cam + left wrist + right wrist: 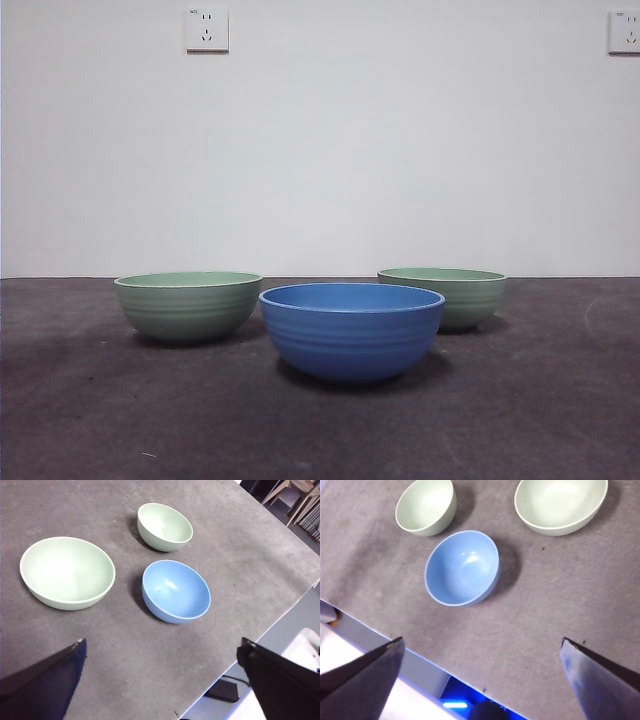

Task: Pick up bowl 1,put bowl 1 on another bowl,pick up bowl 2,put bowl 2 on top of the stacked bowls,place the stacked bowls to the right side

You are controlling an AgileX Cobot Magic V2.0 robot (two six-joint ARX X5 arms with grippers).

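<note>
blue bowl point(351, 330): upright, front centre (empty) | green bowls point(189, 305) point(444, 296): upright, flanking behind

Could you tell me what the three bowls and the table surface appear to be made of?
The blue bowl and the two green bowls look like moulded plastic or melamine, possibly glazed ceramic: thin even rims, fine ribs outside, and a soft semi-gloss highlight inside. The table seems covered in dark grey felt or fabric, matte and slightly fuzzy, with faint scuffs.
</note>
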